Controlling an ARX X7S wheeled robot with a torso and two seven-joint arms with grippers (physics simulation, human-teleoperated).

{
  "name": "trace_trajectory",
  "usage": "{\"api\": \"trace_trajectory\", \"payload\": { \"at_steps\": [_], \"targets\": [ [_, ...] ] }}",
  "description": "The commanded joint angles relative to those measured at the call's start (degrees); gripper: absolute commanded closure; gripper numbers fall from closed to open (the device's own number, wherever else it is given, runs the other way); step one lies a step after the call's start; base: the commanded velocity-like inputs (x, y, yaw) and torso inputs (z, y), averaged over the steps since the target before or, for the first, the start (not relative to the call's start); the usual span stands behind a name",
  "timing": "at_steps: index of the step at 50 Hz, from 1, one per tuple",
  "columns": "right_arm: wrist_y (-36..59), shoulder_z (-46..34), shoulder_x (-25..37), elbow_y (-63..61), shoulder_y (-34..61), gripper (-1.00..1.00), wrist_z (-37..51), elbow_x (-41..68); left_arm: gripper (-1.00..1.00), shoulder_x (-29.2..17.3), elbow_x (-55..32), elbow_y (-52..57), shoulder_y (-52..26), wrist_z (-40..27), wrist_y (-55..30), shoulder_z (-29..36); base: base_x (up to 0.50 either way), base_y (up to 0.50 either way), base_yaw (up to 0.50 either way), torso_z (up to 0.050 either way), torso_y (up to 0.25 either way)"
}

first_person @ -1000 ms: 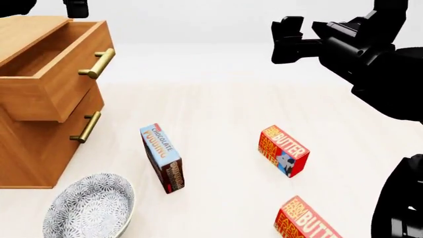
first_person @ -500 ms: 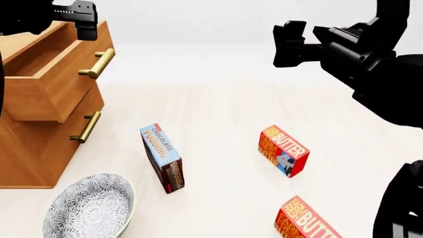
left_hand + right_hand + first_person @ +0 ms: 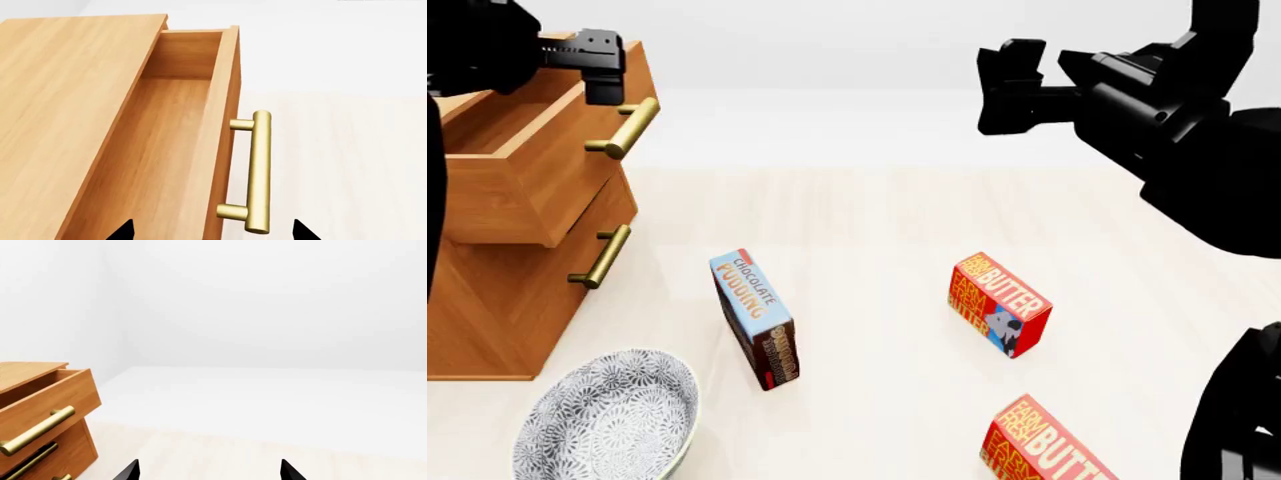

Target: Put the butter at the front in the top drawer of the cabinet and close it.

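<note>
**Q:** So, nearest to you first: what lies on the surface?

**A:** Closest to me, at the lower edge of my head view, is a red-orange butter carton, partly cut off by the frame. That is the butter at the front, lying flat on the pale table, untouched. To its left, also near, sits a patterned grey-and-white bowl.

**Q:** And a little further out?

**A:** A second butter carton lies beyond the first, apart from it. Left of that, a blue chocolate pudding box stands tilted on one edge, between the bowl and the cartons.

**Q:** Where is the cabinet?

**A:** At the far left. The cabinet is light brown wood, and its top drawer is pulled out, open and showing a bare wooden floor in my left wrist view. Its brass handle is clear of any contact.

**Q:** Your hands?

**A:** My left gripper hangs over the open drawer, just above its front edge; its fingertips are spread wide in the wrist view, holding nothing. My right gripper is raised high over the far side of the table, well apart from both cartons, fingers parted and empty.
</note>
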Motion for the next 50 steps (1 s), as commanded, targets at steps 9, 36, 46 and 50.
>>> {"api": "trace_trajectory", "payload": {
  "at_steps": [9, 36, 46, 50],
  "targets": [
    [0.85, 0.12, 0.02, -0.36, 1.02, -1.00, 1.88, 2.08, -1.00, -1.01, 0.06, 0.01, -0.28, -1.88, 0.24, -0.03, 0.00, 0.00, 0.00, 0.000, 0.000],
    [1.28, 0.23, 0.43, -1.06, 0.92, -1.00, 4.43, 5.03, -1.00, -1.77, 0.18, 0.01, 3.25, -0.24, -1.30, 0.90, 0.00, 0.00, 0.00, 0.000, 0.000],
    [0.85, -0.17, 0.69, -0.98, 0.83, -1.00, 4.74, 5.60, -1.00, -0.67, 0.19, 0.01, 3.98, 9.52, -3.15, 6.98, 0.00, 0.00, 0.00, 0.000, 0.000],
    [0.71, -0.26, 0.81, -1.00, 0.79, -1.00, 4.88, 5.89, -1.00, 0.54, 0.21, 0.01, 4.34, 19.22, -3.25, 11.99, 0.00, 0.00, 0.00, 0.000, 0.000]
  ]
}}
